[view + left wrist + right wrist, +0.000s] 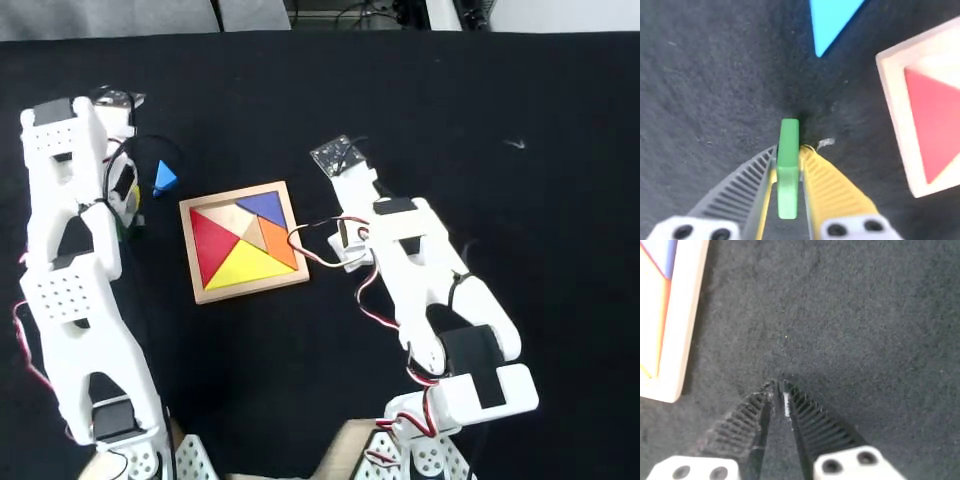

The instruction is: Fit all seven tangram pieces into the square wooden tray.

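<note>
The square wooden tray (200, 294) lies mid-table holding a red (209, 246), a yellow (248, 266), a blue (263, 207) and an orange piece (284, 244). A light blue triangle (165, 177) rests on the cloth just left of the tray. My left gripper (788, 147) is shut on a thin green piece (788, 175) held on edge, its end touching the cloth near the tray's corner (895, 100) and the light blue triangle (832, 20). My right gripper (779, 386) is shut with nothing in it, low over the cloth right of the tray's rim (682, 335).
Black cloth covers the table. The left arm (70, 260) stands along the left side, and the right arm (420, 280) runs from the front edge toward the tray's right side. Open cloth stretches behind and to the right.
</note>
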`<move>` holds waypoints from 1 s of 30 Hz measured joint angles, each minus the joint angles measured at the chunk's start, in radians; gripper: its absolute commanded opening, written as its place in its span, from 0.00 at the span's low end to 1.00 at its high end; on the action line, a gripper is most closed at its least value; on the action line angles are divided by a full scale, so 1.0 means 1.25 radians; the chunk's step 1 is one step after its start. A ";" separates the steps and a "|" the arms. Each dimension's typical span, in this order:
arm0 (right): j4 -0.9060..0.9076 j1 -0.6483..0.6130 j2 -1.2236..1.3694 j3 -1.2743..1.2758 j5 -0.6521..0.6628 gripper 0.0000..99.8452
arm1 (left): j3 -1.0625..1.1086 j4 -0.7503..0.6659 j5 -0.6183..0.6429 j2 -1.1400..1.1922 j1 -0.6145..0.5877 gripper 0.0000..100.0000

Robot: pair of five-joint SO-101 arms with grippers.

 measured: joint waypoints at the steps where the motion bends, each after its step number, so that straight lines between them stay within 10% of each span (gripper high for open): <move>1: 0.000 0.000 0.000 0.000 0.000 0.01 | 0.000 0.002 0.015 -0.002 0.006 0.03; 16: 0.000 0.000 0.000 0.000 0.000 0.01 | 0.442 -0.081 0.134 -0.545 0.393 0.03; 30: -0.007 0.002 0.000 0.000 0.000 0.01 | 0.406 -0.285 0.198 -0.285 0.400 0.03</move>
